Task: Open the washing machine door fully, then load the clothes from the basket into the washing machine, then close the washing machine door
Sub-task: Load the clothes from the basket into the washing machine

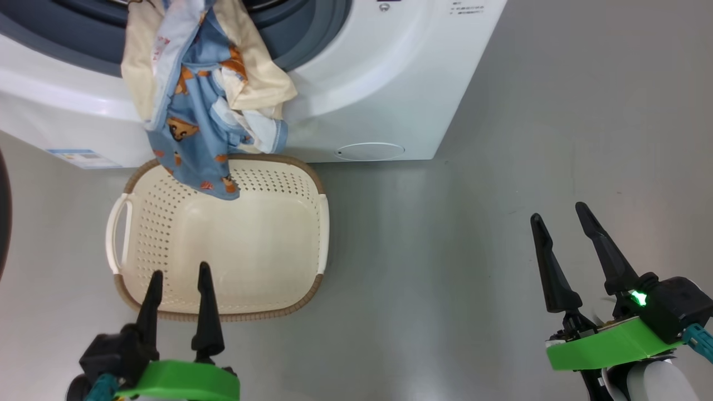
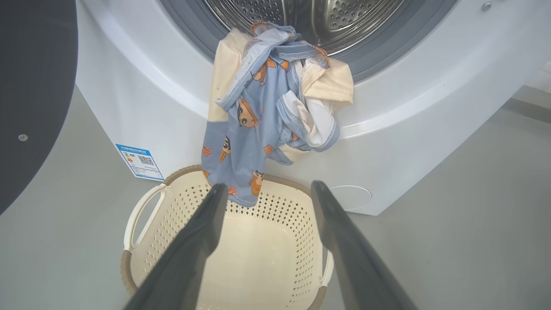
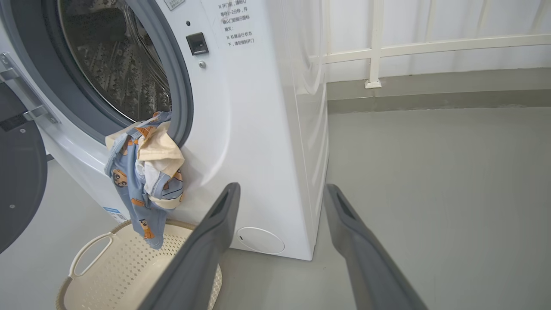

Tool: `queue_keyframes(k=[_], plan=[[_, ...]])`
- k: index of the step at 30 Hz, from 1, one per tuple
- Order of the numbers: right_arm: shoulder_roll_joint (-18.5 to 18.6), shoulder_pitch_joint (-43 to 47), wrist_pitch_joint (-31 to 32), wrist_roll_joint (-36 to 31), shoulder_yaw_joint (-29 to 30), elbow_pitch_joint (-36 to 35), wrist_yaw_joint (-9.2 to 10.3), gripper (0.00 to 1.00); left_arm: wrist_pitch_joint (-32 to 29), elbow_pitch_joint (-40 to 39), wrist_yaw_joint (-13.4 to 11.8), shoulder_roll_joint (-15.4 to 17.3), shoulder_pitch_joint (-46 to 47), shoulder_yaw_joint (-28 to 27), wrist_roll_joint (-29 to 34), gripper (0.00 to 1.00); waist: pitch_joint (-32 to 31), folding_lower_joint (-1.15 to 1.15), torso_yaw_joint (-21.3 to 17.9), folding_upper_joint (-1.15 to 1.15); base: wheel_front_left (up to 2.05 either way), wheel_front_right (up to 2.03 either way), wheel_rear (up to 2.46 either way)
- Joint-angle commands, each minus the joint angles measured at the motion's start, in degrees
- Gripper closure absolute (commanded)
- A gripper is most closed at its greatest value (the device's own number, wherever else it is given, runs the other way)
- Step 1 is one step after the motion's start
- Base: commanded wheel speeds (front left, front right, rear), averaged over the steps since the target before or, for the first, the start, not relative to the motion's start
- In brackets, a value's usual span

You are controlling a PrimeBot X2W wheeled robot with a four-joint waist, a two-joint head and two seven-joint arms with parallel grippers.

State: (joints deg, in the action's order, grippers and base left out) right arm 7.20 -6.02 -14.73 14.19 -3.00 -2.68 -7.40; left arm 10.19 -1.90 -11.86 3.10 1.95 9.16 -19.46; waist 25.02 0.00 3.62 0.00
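Observation:
The clothes (image 1: 206, 89), light blue printed fabric with cream cloth, hang over the lower lip of the washing machine (image 1: 384, 83) opening, their tail dangling into the basket (image 1: 223, 245). The cream perforated basket stands on the floor against the machine's front, with nothing else inside. The steel drum (image 2: 301, 17) shows behind the clothes (image 2: 267, 112). The washing machine door (image 2: 30, 86) is swung open at the left, seen also as the door (image 3: 19, 181) in the right wrist view. My left gripper (image 1: 178, 275) is open over the basket's near rim. My right gripper (image 1: 560, 211) is open over bare floor, well right of the basket.
A blue label sticker (image 2: 140, 161) sits low on the machine's front, and a round flap (image 1: 370, 151) at its lower right. Grey floor (image 1: 557, 111) stretches to the right of the machine. A white railing and wall base (image 3: 430, 47) stand behind.

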Motion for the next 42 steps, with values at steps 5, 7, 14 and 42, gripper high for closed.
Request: queue_keyframes(k=[5,7,14,42], plan=[[0.3,1.0,-0.3,-0.7,-1.3,-1.6,-0.09,0.00,1.2,-2.1,-0.2,1.5,-1.4,-1.7,0.5,0.00,0.0,0.00,-0.4,0.00,0.00,0.00,0.00],[0.4,1.1,-0.3,-0.7,-1.4,-1.6,-0.09,0.00,1.4,-2.1,-0.1,1.5,-1.4,-1.5,0.5,0.00,-0.1,0.00,-0.5,0.00,0.00,0.00,0.00],[0.7,1.3,-0.3,-0.8,-2.1,-1.3,-0.09,0.00,1.6,-1.2,0.1,2.1,-0.8,-1.0,0.7,0.00,-0.4,0.00,-1.7,0.00,0.00,0.00,0.00],[1.9,-1.2,-0.3,-0.7,-4.2,-1.8,-0.09,0.00,4.4,31.3,12.0,5.6,30.0,-5.5,-6.2,0.00,7.9,0.00,-8.4,0.00,0.00,0.00,0.00]])
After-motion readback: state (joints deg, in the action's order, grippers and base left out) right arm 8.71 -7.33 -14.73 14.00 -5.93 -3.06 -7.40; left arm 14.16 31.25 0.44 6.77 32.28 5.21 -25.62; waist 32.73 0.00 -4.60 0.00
